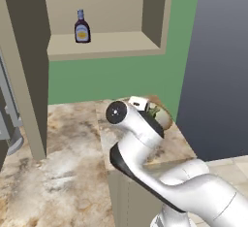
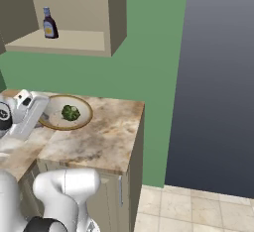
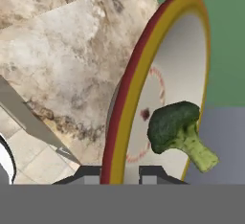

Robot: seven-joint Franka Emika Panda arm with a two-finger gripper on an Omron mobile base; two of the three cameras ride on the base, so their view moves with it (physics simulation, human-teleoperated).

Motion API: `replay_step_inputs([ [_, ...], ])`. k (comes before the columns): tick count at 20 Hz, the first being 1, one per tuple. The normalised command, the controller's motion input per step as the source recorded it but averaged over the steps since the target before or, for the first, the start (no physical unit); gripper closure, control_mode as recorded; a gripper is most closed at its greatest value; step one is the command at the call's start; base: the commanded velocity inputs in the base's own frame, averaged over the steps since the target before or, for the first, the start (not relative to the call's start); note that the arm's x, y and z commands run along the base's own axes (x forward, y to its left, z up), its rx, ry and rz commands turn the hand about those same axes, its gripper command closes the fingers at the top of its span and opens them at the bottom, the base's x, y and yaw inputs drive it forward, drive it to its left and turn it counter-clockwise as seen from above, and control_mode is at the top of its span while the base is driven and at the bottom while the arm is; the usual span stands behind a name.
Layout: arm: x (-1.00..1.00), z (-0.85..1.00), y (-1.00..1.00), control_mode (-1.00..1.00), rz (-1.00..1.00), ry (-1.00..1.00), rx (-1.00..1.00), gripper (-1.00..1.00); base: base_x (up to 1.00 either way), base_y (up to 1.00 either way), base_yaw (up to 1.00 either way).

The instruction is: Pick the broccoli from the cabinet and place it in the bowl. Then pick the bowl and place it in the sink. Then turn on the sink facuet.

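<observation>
The beige bowl [image 2: 55, 123] with its brown rim is held up above the marble counter [image 2: 99, 137], and the broccoli [image 2: 70, 112] lies inside it. In the hand view my gripper [image 3: 119, 173] is shut on the bowl's near rim [image 3: 125, 108], one fingertip on each side, with the broccoli [image 3: 177, 129] just beyond. In the left base view the hand [image 1: 139, 103] sits over the bowl [image 1: 165, 118] and covers most of it. The cabinet [image 1: 106, 44] hangs open above the counter. The sink and the faucet are out of view.
A dark sauce bottle [image 1: 82, 27] stands on the cabinet shelf. A tall dark grey panel [image 2: 218, 77] rises right of the counter's end. A grey metal shape [image 1: 9, 124], cut off by the left edge, cannot be identified. The tiled floor [image 2: 198, 206] lies beyond the counter.
</observation>
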Motion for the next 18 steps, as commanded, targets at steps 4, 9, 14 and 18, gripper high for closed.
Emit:
replay_step_inputs([
  [4, -0.9, 0.97, -0.48, -1.0, 0.35, 0.06, -0.13, 1.0, 0.0, 0.0, 0.0],
  [9, -0.79, 0.9, -0.55, -1.0, 0.4, 0.04, -0.17, 1.0, 0.0, 0.0, 0.0],
  [14, -0.48, 0.68, -0.33, -1.0, 0.28, 0.22, -0.18, 1.0, 0.0, 0.0, 0.0],
  [18, -0.47, 0.46, -0.15, -1.0, 0.09, 0.26, -0.08, 1.0, 0.0, 0.0, 0.0],
])
